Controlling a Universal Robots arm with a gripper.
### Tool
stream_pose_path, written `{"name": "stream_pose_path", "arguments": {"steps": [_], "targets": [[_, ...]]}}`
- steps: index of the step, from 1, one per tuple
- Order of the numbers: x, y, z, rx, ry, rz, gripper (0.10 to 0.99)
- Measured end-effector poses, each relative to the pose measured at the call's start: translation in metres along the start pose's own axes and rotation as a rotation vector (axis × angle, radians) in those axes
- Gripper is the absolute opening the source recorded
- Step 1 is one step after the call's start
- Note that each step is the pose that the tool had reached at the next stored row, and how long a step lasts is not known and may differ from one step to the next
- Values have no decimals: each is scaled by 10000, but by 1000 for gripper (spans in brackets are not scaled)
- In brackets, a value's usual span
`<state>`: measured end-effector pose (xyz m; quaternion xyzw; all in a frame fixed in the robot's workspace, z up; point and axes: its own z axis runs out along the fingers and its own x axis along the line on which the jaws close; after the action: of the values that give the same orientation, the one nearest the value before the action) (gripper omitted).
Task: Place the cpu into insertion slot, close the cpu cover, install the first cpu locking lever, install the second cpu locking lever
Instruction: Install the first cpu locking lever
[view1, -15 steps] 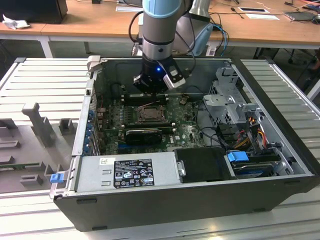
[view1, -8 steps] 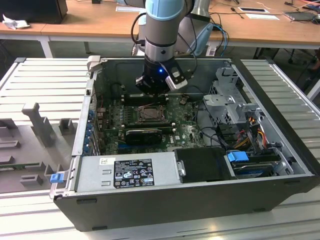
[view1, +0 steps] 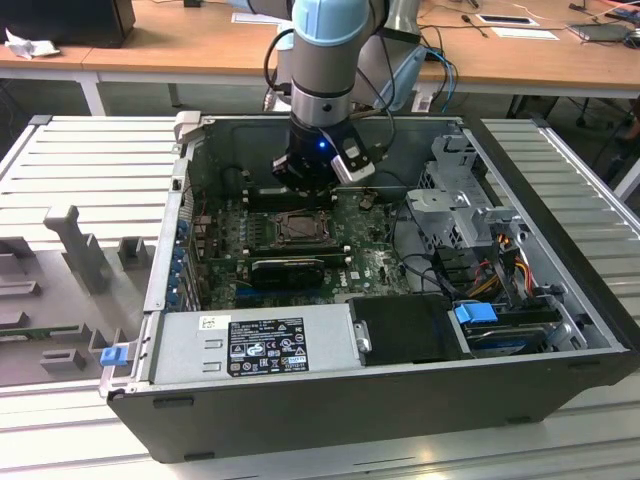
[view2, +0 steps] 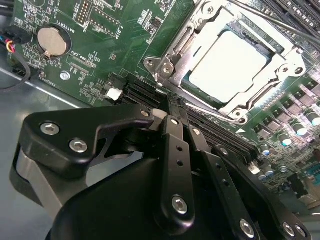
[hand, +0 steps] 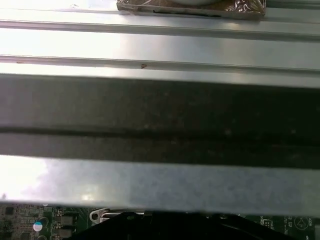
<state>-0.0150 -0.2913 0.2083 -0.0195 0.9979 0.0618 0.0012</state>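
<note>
1. cpu (view2: 227, 67): silver-grey square top, seated in motherboard (view2: 115, 45) socket.
2. cpu cover (view2: 192, 35): metal frame lying closed around it.
3. My gripper (view2: 172, 107): fingers pressed together, holding nothing, just beside socket.

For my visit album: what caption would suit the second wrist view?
The tool hovers by the socket, where the cpu sits under the closed cpu cover.

In the second wrist view the gripper (view2: 172, 107) body hides the board toward 6 o'clock, and its fingers are pressed together. The cpu (view2: 227, 67) glares white, its surface washed out; the cover (view2: 175, 50) overlaps its edges. In the exterior view the arm (view1: 325, 60) is cut off at 12 o'clock, and the socket's (view1: 298, 228) contents are too small to tell.
</note>
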Motion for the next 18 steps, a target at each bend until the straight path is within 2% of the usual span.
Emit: {"name": "stream_pose_path", "arguments": {"steps": [12, 18], "targets": [[1, -6, 37, 7, -2, 14, 106], [1, -7, 43, 74, 1, 15, 106]]}}
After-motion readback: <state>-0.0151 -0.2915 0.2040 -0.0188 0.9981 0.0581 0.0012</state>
